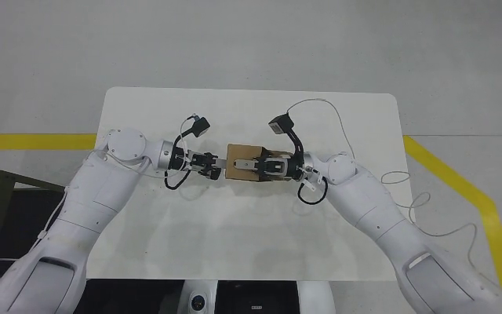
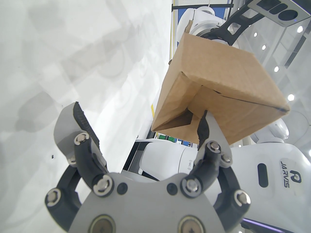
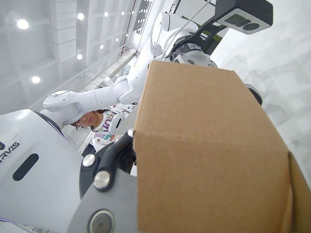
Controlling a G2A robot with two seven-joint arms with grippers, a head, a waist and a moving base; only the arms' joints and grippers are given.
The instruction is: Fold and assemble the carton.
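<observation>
The left end effector [image 2: 142, 111] is standing released at the half-closed end of the brown corrugated cardboard carton [image 2: 218, 86]. One fingertip [image 2: 203, 124] is touching the folded flap, probably to tuck it in. The right end effector [image 1: 249, 165] is grasping the carton's opposite end, seemingly steadying it above the white bench [image 1: 157, 235]. The carton is hiding most of its fingers.

One cardboard carton [image 1: 244, 157] is showing, along with one white table [image 1: 251, 235]. Two robot arms [image 1: 118, 177] are working, each carrying one gripper, making two: the left gripper [image 1: 217, 165] and the right gripper [image 1: 259, 166]. Two wrist cameras [image 1: 201, 124] are riding them, one apiece. Two yellow floor stripes [image 1: 47, 141] are flanking the table.
</observation>
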